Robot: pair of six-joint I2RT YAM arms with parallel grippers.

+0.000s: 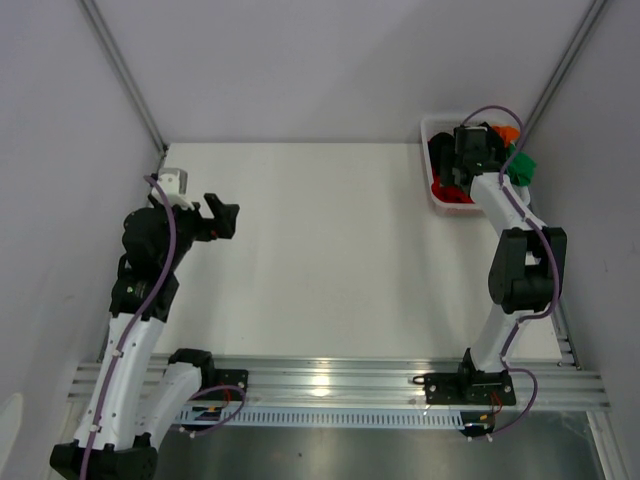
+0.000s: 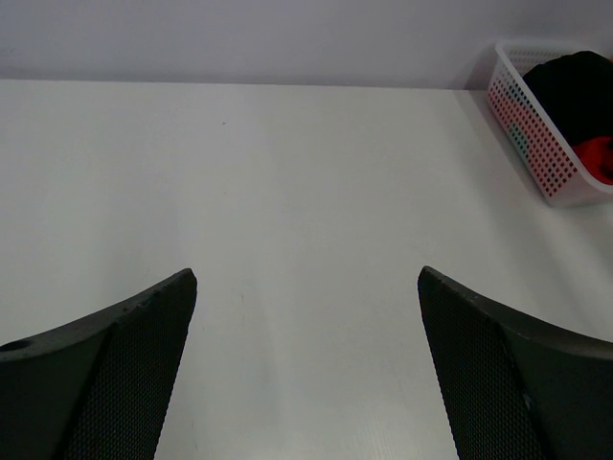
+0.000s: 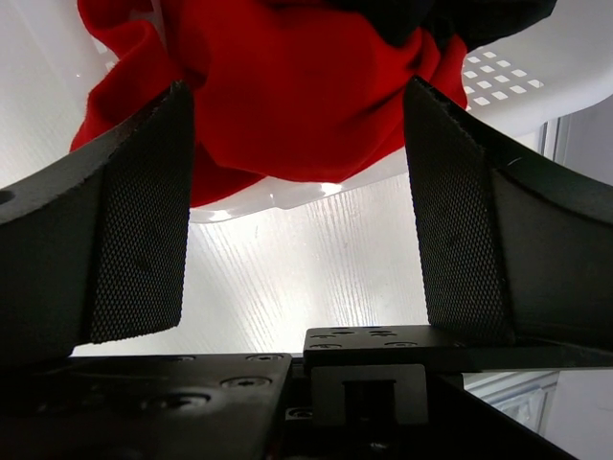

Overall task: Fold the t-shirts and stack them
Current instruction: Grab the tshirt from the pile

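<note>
The t-shirts lie bunched in a white basket [image 1: 437,205] at the table's far right. A bright red one [image 1: 452,192] is at its near end, a black one [image 1: 440,155] behind it. A green one [image 1: 521,165] and an orange one [image 1: 510,131] hang at the right side. My right gripper [image 1: 462,165] reaches down into the basket. In the right wrist view its jaws stand apart [image 3: 297,86] with the red shirt [image 3: 278,57] bulging between the fingertips, and black cloth [image 3: 460,19] lies above it. My left gripper [image 1: 225,215] hovers open over the left of the table, nothing in it [image 2: 306,278].
The basket [image 2: 536,163] shows at the far right of the left wrist view, holding black cloth [image 2: 575,81] and red cloth [image 2: 599,153]. Its white rim [image 3: 287,196] lies just below the red shirt in the right wrist view. Grey walls close in the table on three sides.
</note>
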